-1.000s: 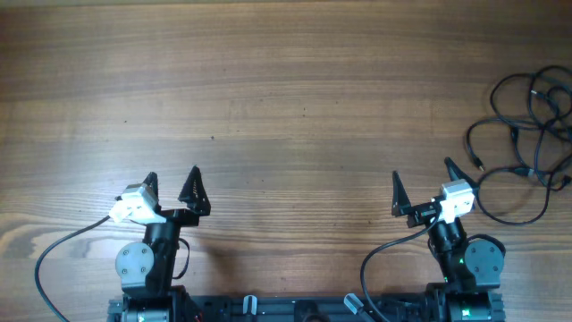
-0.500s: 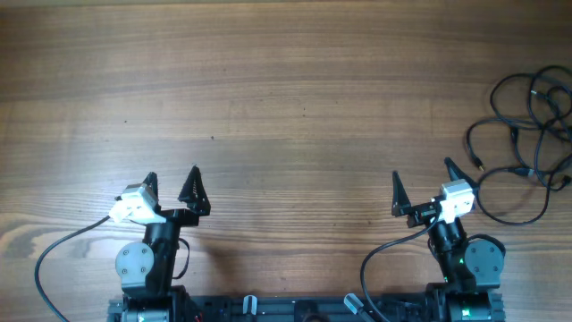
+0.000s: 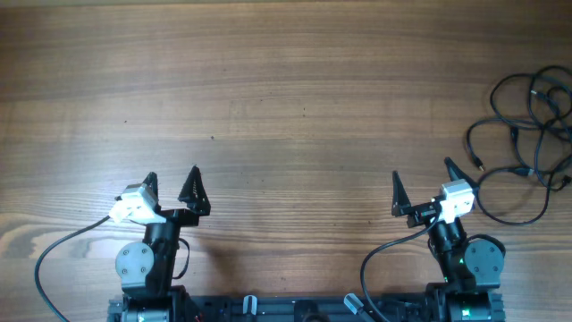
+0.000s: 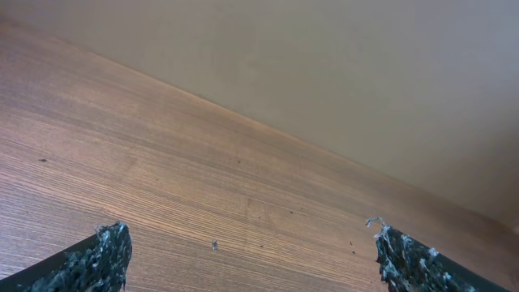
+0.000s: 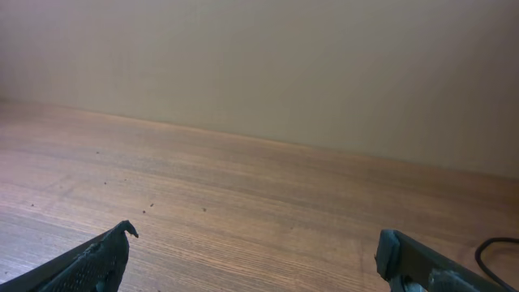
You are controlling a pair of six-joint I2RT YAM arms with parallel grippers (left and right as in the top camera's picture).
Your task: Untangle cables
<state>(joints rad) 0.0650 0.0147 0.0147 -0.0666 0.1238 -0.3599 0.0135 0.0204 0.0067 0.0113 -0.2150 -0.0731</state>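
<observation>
The cables [image 3: 527,134] are thin black cords lying in a loose tangle of loops at the table's right edge in the overhead view, with small plugs showing; part runs out of frame. My right gripper [image 3: 422,182] stands open near the front edge, just left of the tangle and not touching it. One loop of cable [image 5: 495,247] shows at the right edge of the right wrist view. My right gripper [image 5: 253,243] has nothing between its fingers. My left gripper [image 3: 172,180] [image 4: 247,243] stands open at the front left, far from the cables, over bare wood.
The wooden table [image 3: 286,89] stretches across the whole overhead view. Both arm bases and their thick black cables [image 3: 54,259] sit along the front edge. A plain beige wall [image 5: 259,65] rises behind the table's far edge.
</observation>
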